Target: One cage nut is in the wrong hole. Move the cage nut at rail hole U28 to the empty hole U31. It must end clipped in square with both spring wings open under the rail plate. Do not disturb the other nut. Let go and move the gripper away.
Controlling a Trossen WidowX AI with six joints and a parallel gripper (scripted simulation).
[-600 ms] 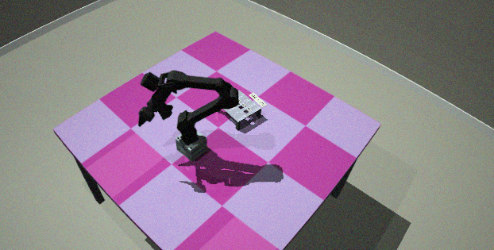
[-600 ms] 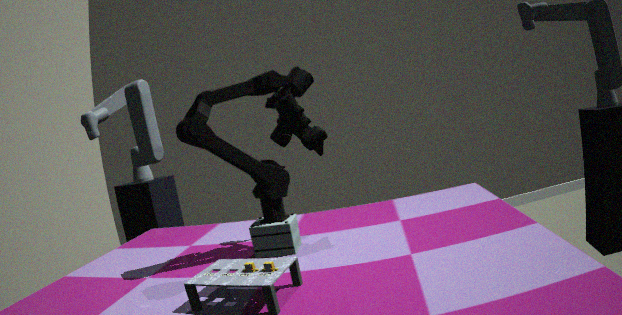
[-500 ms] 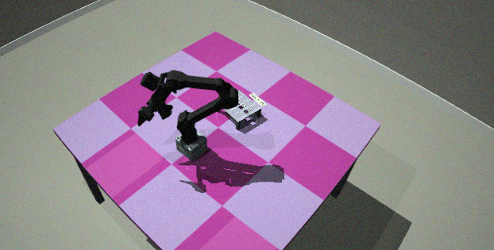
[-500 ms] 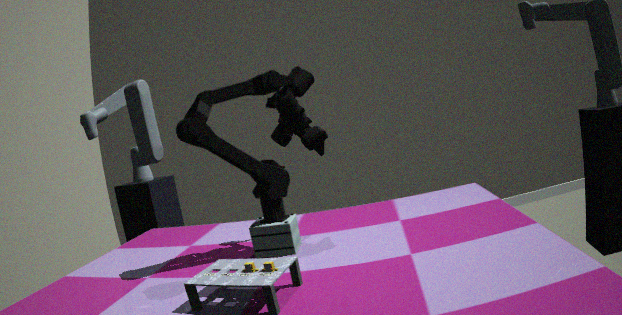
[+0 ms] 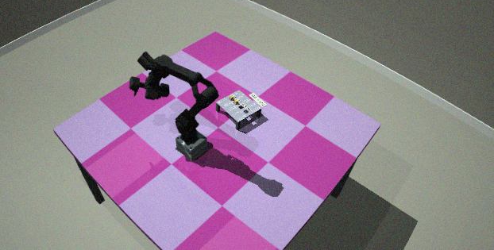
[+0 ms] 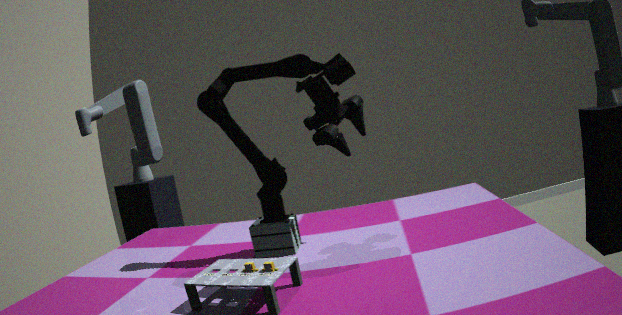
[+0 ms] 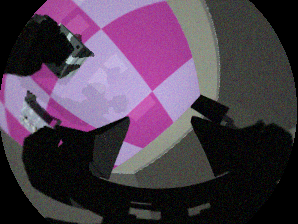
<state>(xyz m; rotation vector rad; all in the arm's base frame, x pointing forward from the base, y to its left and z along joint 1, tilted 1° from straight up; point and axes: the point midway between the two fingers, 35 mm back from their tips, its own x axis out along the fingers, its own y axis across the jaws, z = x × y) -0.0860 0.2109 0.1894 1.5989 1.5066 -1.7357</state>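
Note:
A small grey rail plate (image 5: 228,105) (image 6: 235,280) on legs stands on the checkered table (image 5: 318,159), just beyond the arm's base (image 5: 191,147) (image 6: 274,237). Two yellow cage nuts sit in its holes, side by side; they show in the exterior view as one nut (image 6: 249,267) and the other nut (image 6: 269,266), and in the top view as a yellow patch (image 5: 234,100). I cannot read which hole is which. My gripper (image 5: 148,90) (image 6: 354,143) (image 7: 161,119) is open and empty. It hangs high in the air, well away from the rail and off to the side of the base.
A white label strip (image 5: 257,99) lies beside the rail. A grey arm (image 6: 140,125) and a dark arm (image 6: 600,40) stand on black pedestals off the table. The wrist view looks down past the table edge to the floor.

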